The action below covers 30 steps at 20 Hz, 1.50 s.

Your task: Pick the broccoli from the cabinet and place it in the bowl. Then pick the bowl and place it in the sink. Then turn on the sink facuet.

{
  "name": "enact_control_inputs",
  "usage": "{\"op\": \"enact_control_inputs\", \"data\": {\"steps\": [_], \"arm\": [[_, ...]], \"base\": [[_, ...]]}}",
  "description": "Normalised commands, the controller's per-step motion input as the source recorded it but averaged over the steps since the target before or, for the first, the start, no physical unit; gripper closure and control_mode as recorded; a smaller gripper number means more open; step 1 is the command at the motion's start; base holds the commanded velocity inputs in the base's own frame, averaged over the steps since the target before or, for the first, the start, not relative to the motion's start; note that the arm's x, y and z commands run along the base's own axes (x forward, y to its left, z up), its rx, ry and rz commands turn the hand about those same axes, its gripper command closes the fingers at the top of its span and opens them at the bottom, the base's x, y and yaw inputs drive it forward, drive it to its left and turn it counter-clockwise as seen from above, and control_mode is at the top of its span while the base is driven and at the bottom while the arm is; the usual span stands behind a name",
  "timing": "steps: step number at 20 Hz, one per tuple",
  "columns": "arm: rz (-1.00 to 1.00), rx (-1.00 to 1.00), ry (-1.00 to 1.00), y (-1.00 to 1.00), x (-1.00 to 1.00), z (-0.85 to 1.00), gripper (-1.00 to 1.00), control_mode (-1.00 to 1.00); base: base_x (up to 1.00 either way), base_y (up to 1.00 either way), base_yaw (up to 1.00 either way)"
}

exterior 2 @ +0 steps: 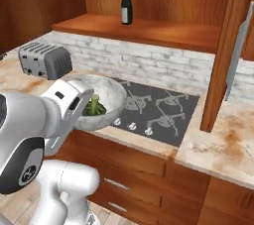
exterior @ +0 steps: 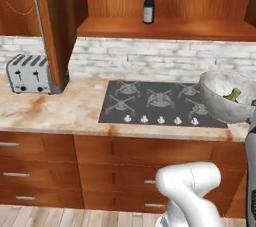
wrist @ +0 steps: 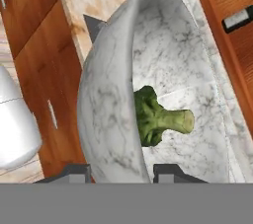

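In the left base view, the bowl (exterior: 223, 97), whitish-grey with a mottled stone look, is hanging above the right end of the stovetop (exterior: 157, 102), cut off by the picture's right edge, with a bit of the green broccoli (exterior: 232, 94) peeking over its rim. A wine bottle (exterior: 148, 2) is standing on the shelf of the reddish-brown cabinet (exterior: 165, 27), and a toaster (exterior: 29, 73) is sitting on the counter (exterior: 55, 111) at the left. In the right base view, the bowl (exterior 2: 105, 101) is showing beside the arm's white wrist, which is covering its left part; the broccoli (exterior 2: 94, 106) is lying inside, partly hidden. In the hand view, the end effector (wrist: 122, 171) is clamping the bowl's (wrist: 108, 114) near wall, one finger outside and one inside, with the tips mostly cut off at the bottom. The broccoli (wrist: 157, 120), a dark green head with a pale stalk, is resting against the inner wall.
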Motion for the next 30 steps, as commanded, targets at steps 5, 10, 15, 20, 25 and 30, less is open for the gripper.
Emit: {"op": "enact_control_inputs", "data": {"steps": [5, 10, 15, 20, 25, 30], "arm": [[0.0, 0.0, 0.0, 0.0, 0.0, 0.0, 1.0, 1.0], [0.0, 0.0, 0.0, 0.0, 0.0, 0.0, 1.0, 1.0], [0.0, 0.0, 0.0, 0.0, 0.0, 0.0, 1.0, 1.0], [0.0, 0.0, 0.0, 0.0, 0.0, 0.0, 1.0, 1.0], [0.0, 0.0, 0.0, 0.0, 0.0, 0.0, 1.0, 1.0], [0.0, 0.0, 0.0, 0.0, 0.0, 0.0, 1.0, 1.0]], "base": [[-0.05, 0.14, 0.71], [0.0, 0.34, 0.76], [0.11, 0.37, 0.74], [0.25, 0.28, 0.73], [0.25, 0.33, 0.71], [0.08, 0.62, 0.65]]}}
